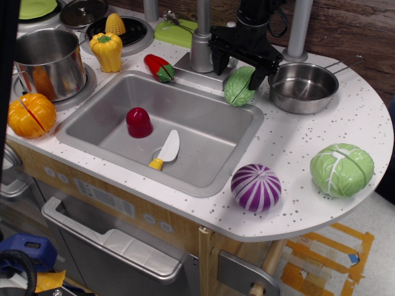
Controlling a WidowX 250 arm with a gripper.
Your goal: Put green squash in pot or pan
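Black gripper (238, 66) hovering over the green squash (239, 86) beside the sink

The fingers are spread wide, one to the left and one to the right of the squash's top, apparently not pinching it. The squash sits on the speckled counter (321, 129) at the far right corner of the sink (162, 126), just left of the shiny frying pan (303, 87), which lies with its wire handle pointing far right. A red toy (139, 122) and a white knife (165, 150) lie in the sink; a purple onion (255, 187) and pale cabbage (342, 169) sit near right
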